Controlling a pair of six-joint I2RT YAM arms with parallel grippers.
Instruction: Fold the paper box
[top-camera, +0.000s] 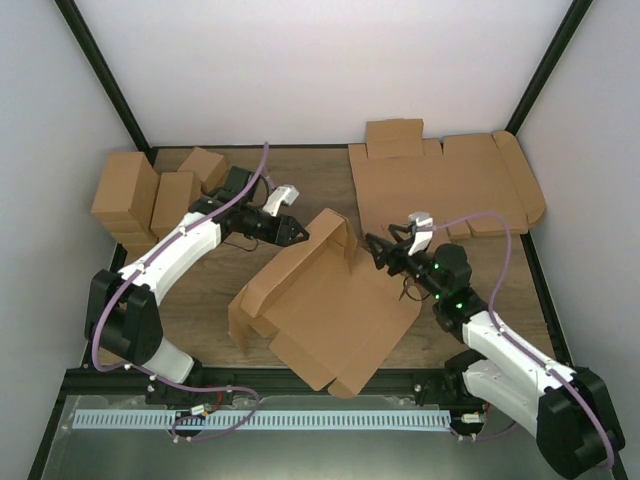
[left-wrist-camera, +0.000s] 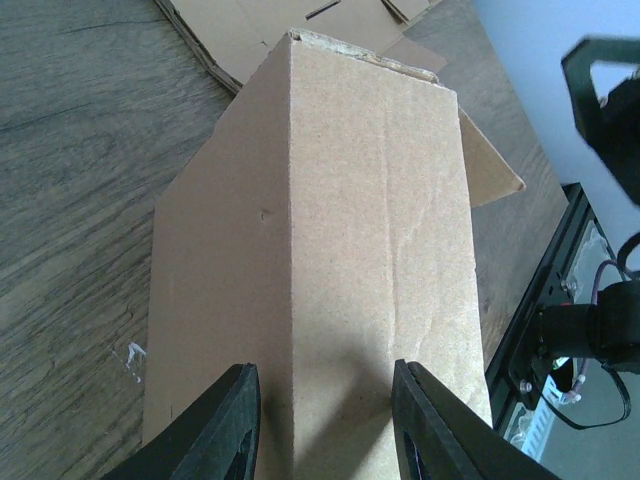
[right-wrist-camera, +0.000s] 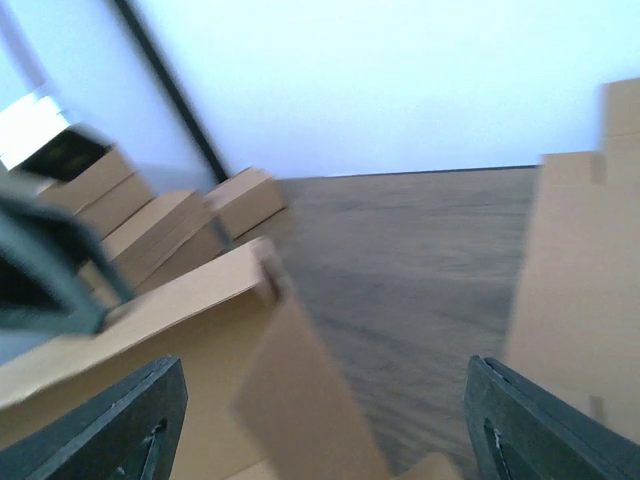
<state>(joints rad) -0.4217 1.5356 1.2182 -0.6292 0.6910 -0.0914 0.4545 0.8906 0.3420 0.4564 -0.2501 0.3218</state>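
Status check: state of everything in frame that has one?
paper box: partly folded, far wall raised
left hand: open, at the raised wall
right hand: open, empty
cardboard sheet: unfolded, lying flat
small cartons: folded up, grouped back left

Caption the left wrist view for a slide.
Left pincer open at a raised flap of the paper box.

The paper box (top-camera: 330, 310) is plain brown cardboard, matt and finely grainy, with faint creases on its raised wall. Beneath the box, the bench (top-camera: 200, 300) shows a grey-brown wood grain with a dull finish. The flat sheet (top-camera: 440, 185) behind the box and the cartons (top-camera: 130, 195) to its left are the same matt cardboard. The left tool (left-wrist-camera: 325, 425) has smooth black plastic fingers (left-wrist-camera: 232, 425) with a faint sheen. The arm shells (top-camera: 180, 250) look like glossy white plastic.
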